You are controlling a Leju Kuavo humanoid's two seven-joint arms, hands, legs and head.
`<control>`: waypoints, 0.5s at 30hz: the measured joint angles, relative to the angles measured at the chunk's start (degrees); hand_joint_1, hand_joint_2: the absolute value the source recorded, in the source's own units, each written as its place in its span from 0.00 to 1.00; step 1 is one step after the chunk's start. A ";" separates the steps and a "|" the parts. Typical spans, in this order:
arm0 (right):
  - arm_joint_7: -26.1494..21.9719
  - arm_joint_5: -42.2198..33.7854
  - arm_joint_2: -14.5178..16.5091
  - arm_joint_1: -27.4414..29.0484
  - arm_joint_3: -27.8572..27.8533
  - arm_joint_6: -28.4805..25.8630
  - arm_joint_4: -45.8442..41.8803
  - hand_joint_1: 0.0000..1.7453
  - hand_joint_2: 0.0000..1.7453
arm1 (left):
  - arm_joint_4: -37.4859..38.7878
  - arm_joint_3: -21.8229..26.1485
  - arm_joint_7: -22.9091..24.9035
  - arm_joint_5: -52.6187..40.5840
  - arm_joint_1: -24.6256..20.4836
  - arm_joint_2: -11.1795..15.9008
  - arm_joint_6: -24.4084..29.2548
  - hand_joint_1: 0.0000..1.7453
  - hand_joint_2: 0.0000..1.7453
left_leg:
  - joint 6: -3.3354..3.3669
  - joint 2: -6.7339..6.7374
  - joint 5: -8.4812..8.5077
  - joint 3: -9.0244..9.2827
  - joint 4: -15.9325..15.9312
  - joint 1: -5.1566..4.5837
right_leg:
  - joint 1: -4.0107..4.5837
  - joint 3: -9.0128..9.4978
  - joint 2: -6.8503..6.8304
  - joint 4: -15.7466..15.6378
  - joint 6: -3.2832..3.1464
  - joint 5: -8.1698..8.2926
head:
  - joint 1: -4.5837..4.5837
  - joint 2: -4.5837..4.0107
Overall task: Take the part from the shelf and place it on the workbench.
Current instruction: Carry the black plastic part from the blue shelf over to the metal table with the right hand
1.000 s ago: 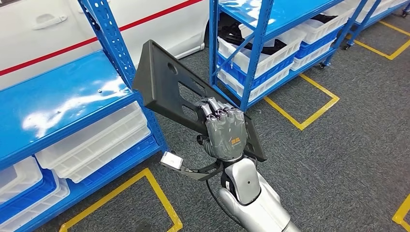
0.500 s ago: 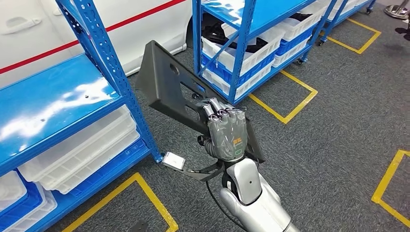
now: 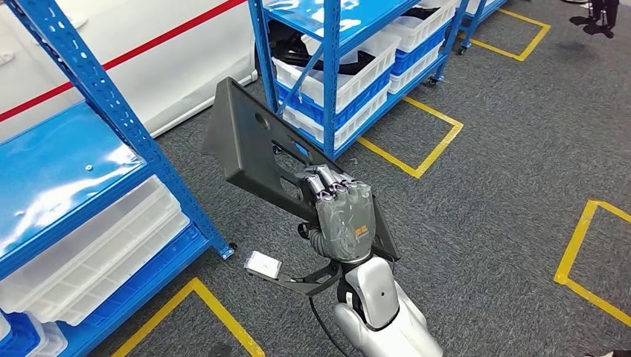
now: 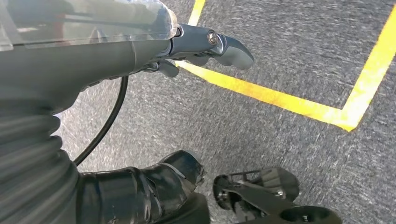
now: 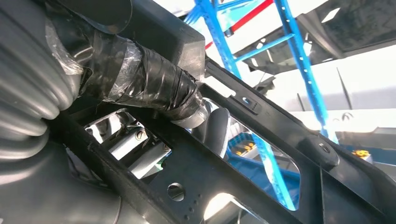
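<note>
Shelf at our left: blue rack (image 3: 89,160) with white bins (image 3: 111,245) on its lower level.
Left hand: our left hand (image 4: 140,42) hangs over grey carpet (image 3: 506,171) and yellow floor tape (image 4: 280,98); fingers loosely curled, nothing in them.
Part: dark flat panel (image 3: 260,149) with cut-outs, tilted, raised above the carpet, clear of both racks.
Right hand: our right hand (image 3: 342,216) grips the panel's lower end, fingers wrapped over its edge.
Shelf behind: second blue rack (image 3: 335,44) with white bins, beyond the panel.
</note>
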 joint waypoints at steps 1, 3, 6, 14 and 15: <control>-0.12 -0.19 0.06 0.08 0.00 -0.01 0.00 1.00 1.00 | 0.00 0.00 -0.02 -0.01 0.04 0.02 -0.01 0.00 1.00 | 0.23 -0.35 2.37 1.46 -3.59 0.00 | 0.01 0.09 0.58 0.07 0.03 -0.04 | 0.00 0.00; -0.24 -0.33 0.19 0.09 0.00 -0.01 0.00 1.00 1.00 | 0.00 0.01 -0.04 -0.01 0.07 0.10 -0.01 0.00 1.00 | 0.84 -2.04 5.74 4.70 -10.99 -0.01 | 0.02 0.11 1.63 0.22 0.21 -0.12 | 0.01 0.00; -0.30 -0.35 0.23 0.17 -0.02 -0.03 -0.02 1.00 1.00 | 0.00 0.02 -0.05 -0.09 -0.07 0.21 -0.10 0.00 1.00 | 1.38 -2.99 6.21 6.13 -14.46 -0.24 | -0.21 -0.38 2.74 0.18 1.07 0.15 | -0.03 0.00; -1.10 -0.68 0.23 0.64 -0.14 -0.05 -0.13 1.00 1.00 | 0.00 0.04 -0.02 -0.43 0.08 0.44 -0.46 0.00 1.00 | 2.83 0.66 6.78 6.91 -15.84 -0.07 | -0.48 -7.61 -1.43 15.41 2.78 -6.87 | 0.07 0.00; -1.15 -0.72 0.23 0.73 -0.15 -0.05 -0.13 1.00 1.00 | 0.00 0.04 -0.02 -0.49 0.09 0.49 -0.53 0.00 1.00 | 2.76 1.08 6.69 6.93 -15.74 -0.06 | -0.59 -7.05 -1.61 14.32 2.83 -5.74 | 0.07 0.00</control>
